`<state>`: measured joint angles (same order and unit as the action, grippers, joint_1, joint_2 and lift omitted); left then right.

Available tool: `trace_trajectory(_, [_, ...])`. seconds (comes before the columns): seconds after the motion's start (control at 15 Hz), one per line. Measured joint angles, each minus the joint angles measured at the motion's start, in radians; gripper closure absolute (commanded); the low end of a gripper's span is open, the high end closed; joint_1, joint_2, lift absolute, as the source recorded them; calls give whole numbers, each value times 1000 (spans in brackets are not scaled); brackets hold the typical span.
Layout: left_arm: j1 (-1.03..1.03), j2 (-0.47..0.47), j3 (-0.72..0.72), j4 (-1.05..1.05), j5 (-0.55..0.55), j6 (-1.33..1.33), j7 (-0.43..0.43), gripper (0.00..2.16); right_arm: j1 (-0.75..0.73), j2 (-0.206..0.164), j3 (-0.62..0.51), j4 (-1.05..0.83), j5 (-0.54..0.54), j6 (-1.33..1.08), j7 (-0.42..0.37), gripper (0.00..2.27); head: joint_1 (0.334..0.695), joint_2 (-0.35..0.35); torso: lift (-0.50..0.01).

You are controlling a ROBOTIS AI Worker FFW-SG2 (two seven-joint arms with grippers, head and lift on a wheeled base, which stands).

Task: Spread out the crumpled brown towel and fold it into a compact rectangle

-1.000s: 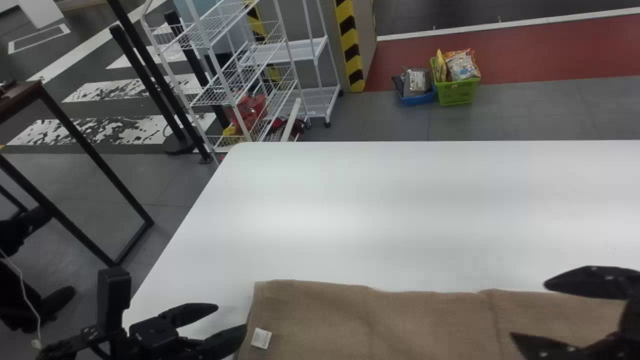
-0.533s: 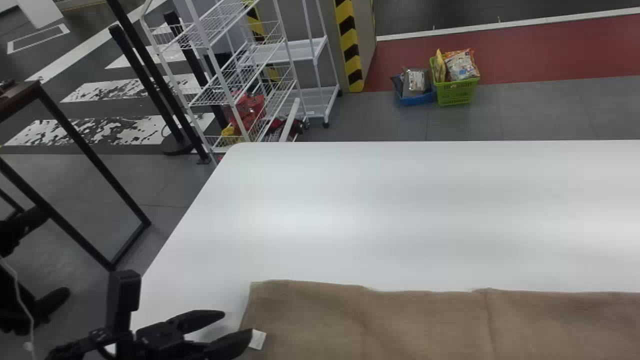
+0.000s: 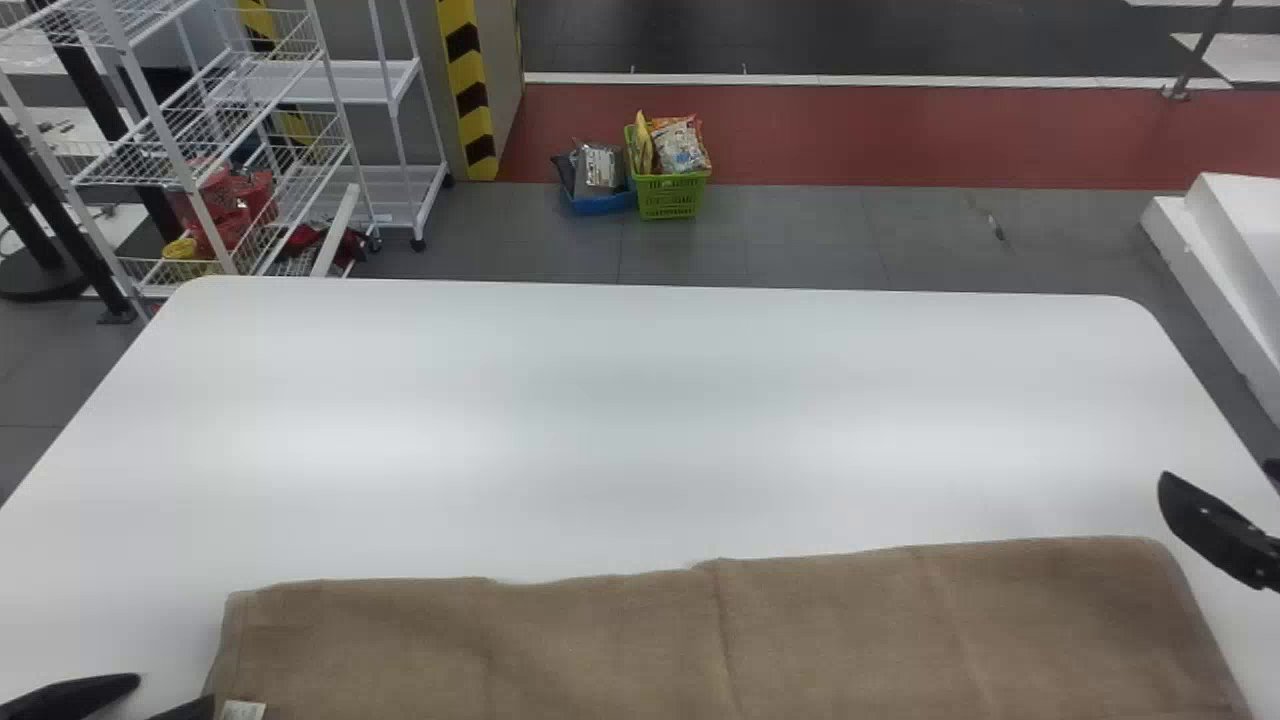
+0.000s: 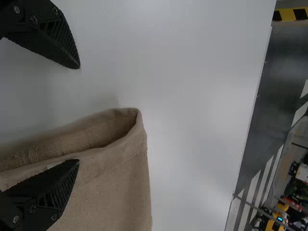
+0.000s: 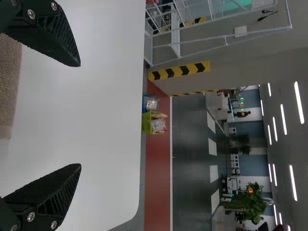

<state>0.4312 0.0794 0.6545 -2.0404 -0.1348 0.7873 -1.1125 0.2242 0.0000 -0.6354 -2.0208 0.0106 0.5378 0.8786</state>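
Note:
The brown towel (image 3: 600,640) lies spread as a wide band along the table's near side, mostly flat with slight creases. At its left end my left gripper (image 3: 176,690) stands open, one fingertip beside the white label. In the left wrist view, the towel (image 4: 113,187) shows parted layers at a folded corner; one finger of the left gripper (image 4: 79,114) overlaps the cloth, the other is over bare table. Off the towel's right end is my right gripper (image 3: 1218,474). The right wrist view shows the right gripper (image 5: 80,115) open and empty, with the towel (image 5: 8,82) beside one finger.
The white table (image 3: 640,420) extends beyond the towel to rounded far corners. Past it on the floor stand a wire rack (image 3: 215,130), a green basket (image 3: 670,195) with packets and a blue tray (image 3: 603,203). A white block (image 3: 1225,270) is at the right.
The head view has swung to the right, bringing the towel's right end into sight. My right gripper has moved from over the towel to beyond its right end. The left gripper has stayed near the label.

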Motion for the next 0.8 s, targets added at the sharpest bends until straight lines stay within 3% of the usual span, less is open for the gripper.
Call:
trace_trajectory(0.67, [-3,-1,-71,12,-47,1,-11,157,20,0,-36,11,-52,-3,22,56,695,-53,-127])
trace_trajectory(0.8, [-1,-1,-85,12,-62,1,-26,275,19,0,-35,16,-54,-4,22,56,695,-61,-127])
